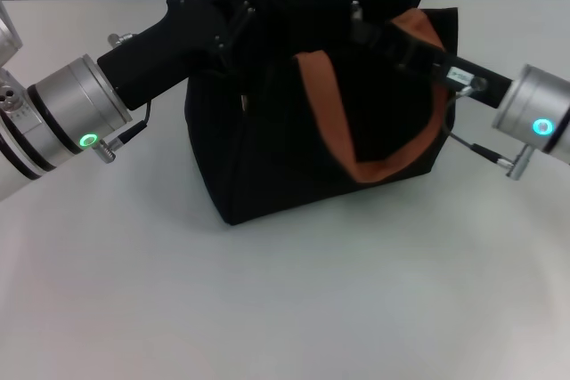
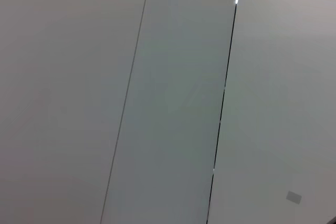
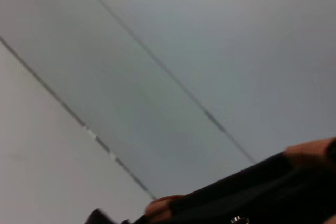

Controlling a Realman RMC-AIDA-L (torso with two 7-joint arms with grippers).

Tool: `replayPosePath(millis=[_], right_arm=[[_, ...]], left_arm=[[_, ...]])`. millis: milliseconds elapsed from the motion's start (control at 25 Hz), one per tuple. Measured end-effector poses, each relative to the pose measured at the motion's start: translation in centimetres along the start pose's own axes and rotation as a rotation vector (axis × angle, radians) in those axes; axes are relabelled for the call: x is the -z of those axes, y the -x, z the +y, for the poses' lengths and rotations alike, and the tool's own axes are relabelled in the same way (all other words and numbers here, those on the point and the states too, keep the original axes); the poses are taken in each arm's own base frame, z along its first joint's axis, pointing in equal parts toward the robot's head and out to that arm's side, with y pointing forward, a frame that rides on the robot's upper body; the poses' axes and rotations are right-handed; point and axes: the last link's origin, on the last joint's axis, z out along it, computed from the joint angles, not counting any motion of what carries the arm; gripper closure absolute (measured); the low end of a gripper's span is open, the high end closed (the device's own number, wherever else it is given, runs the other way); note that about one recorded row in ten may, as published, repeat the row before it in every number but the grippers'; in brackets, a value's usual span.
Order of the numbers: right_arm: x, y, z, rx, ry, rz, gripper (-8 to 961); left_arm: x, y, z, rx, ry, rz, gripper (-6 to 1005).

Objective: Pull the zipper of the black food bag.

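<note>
Both grippers meet the black food bag (image 1: 312, 122), centre frame: left gripper (image 1: 239, 15) upper left, right gripper (image 1: 370, 28) upper right, their grip states untellable. One should brace the fabric; the zipper pull is visible.

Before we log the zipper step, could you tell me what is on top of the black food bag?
Both grippers meet the black food bag at its top: left gripper, right gripper. An orange-brown handle droops down its front. The zipper pull is visible.
</note>
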Motion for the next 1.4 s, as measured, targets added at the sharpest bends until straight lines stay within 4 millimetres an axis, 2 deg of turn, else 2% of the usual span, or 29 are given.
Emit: replayPosePath(millis=[240, 520, 680, 840, 1040, 1280, 1400], right_arm=[[2.3, 0.6, -1.6, -0.015, -0.091, -0.086, 872], [3.4, 0.9, -1.9, -0.023, -0.106, -0.129, 844], [3.3, 1.0, -0.6, 0.028, -0.021, -0.134, 827], [3.3, 0.5, 1.8, 0.208, 0.125, -0.186, 811], [3.6, 0.1, 3.0, 0.29, 0.195, -0.22, 790], [4.2, -0.3, 3.5, 0.318, 0.224, -0.239, 613], [4.6, -0.6, 3.6, 0.33, 0.223, -0.246, 518]], left_arm=[[0.0, 0.0, 0.0, 0.0, 0.0, 0.0, 976], [0.0, 0.0, 0.0, 0.0, -0.001, 0.002, 977], [0.0, -0.1, -0.1, 0.0, -0.009, 0.004, 977], [0.0, -0.1, -0.6, 0.001, -0.039, 0.008, 976], [-0.1, -0.2, -1.5, -0.01, -0.088, -0.004, 966], [-0.3, -0.9, -2.3, -0.005, -0.115, 0.005, 953], [0.6, -1.8, -1.9, 0.003, -0.103, 0.078, 878]])
